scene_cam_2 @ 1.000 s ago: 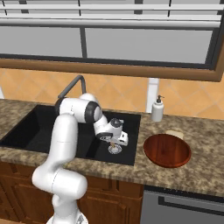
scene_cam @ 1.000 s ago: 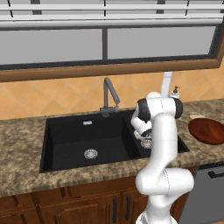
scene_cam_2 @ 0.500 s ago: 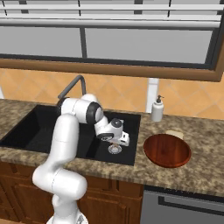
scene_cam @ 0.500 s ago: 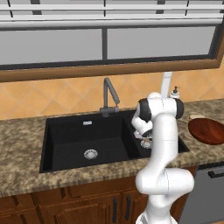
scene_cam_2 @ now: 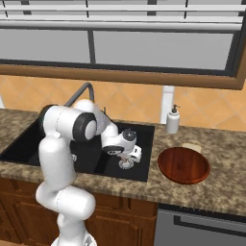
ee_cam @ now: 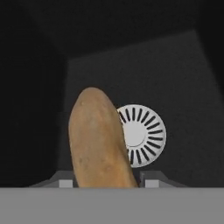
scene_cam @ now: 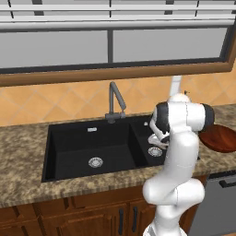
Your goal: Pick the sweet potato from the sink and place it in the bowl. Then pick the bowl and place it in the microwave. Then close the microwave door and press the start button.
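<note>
- The step in hand looks like the pick: the gripper (ee_cam: pixel 105 183) is down in the narrower basin of the sink (scene_cam: pixel 69 152), and the sweet potato (ee_cam: pixel 100 140) stands between its two fingertips (ee_cam: pixel 65 183).
- In the hand view one tip sits just at each flank of the tuber's near end, with no visible gap, so the jaws appear clenched on the sweet potato; whether the pads bear firmly I cannot tell.
- The tuber runs lengthwise away from the jaws, its far rounded end well ahead of the tips, so most of its length hangs beyond the grip.
- The round metal drain (ee_cam: pixel 140 135) lies ahead of the jaws and to one side, partly behind the tuber; the potato seems to be near the basin floor.
- To do this well, I would confirm a snug squeeze before lifting, since the hold is near one end and the tuber could pivot or slip.
- Lift straight out of the basin, clearing its wall, before swinging toward the bowl (scene_cam_2: pixel 183 165), which sits on the counter (scene_cam_2: pixel 226 187) well apart from the jaws, beyond the sink's edge.
- Keep the wrist steady on the way, as a tilt could let the long end swing.
</note>
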Tool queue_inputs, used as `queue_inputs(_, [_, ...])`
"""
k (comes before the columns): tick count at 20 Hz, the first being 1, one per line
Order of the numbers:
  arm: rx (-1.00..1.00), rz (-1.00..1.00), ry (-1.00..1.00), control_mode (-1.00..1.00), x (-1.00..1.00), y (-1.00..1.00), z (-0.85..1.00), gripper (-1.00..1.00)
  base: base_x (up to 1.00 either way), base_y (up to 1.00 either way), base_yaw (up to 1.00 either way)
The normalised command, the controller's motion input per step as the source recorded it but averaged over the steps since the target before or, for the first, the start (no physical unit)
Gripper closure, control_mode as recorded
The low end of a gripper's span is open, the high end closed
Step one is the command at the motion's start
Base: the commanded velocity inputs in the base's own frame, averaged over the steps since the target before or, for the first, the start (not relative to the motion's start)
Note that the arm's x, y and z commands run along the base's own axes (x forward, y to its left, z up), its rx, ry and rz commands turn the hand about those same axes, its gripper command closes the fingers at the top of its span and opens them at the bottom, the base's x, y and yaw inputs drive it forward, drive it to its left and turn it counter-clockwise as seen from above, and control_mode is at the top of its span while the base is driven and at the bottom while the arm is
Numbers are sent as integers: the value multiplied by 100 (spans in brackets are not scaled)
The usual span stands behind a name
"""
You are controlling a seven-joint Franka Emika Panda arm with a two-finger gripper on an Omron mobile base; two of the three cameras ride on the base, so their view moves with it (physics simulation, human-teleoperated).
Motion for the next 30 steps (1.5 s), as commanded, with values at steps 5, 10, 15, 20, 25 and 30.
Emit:
queue_inputs(5, [0, -2, 0, -100, -58, -17, 100, 100, 0, 0, 0])
queue_inputs(10, [0, -8, 4, -100, -27, -49, 100, 100, 0, 0, 0])
queue_inputs(15, [0, -14, 13, -100, -4, -63, 100, 100, 0, 0, 0])
queue_inputs(20, [0, -22, 4, -100, -2, -61, 94, 100, 0, 0, 0])
queue_inputs(25, [2, -19, 0, -100, -4, -85, 18, 100, 0, 0, 0])
queue_inputs(30, [6, -20, 2, -100, -1, -95, -1, 100, 0, 0, 0])
